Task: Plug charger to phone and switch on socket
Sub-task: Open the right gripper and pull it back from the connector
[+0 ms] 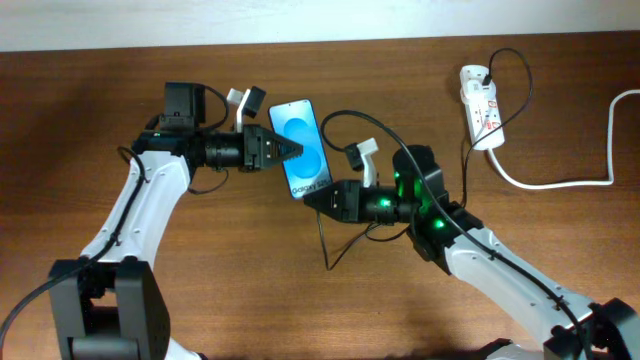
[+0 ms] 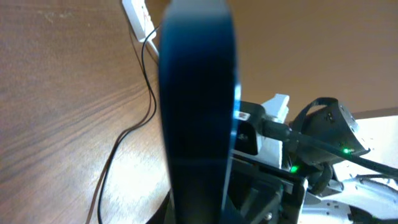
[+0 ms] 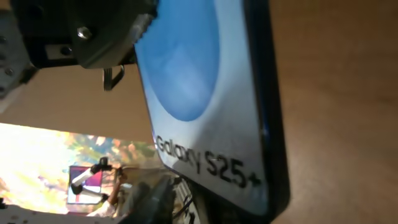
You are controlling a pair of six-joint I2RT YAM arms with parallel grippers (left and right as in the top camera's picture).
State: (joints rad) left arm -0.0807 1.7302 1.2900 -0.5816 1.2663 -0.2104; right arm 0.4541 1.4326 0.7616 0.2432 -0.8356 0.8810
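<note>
The left gripper [image 1: 290, 150] has its jaws pressed together on the phone [image 1: 310, 158], pinching one long edge, blue screen up; the right gripper [image 1: 312, 198] sits at the phone's "Galaxy" end, and I cannot tell how far its jaws are spread; the charger [image 1: 326, 245] trails beneath that gripper; the socket [image 1: 482, 105] lies well apart.

Left arm [image 1: 130, 200] stretched in from lower left, wrist level, pointing right. Left gripper [image 1: 291, 150] clamped on phone [image 1: 305, 135] at its side edge. Right arm [image 1: 510, 265] in from lower right, wrist pointing left. Right gripper [image 1: 311, 197] at phone's lower end, jaw gap unreadable
</note>
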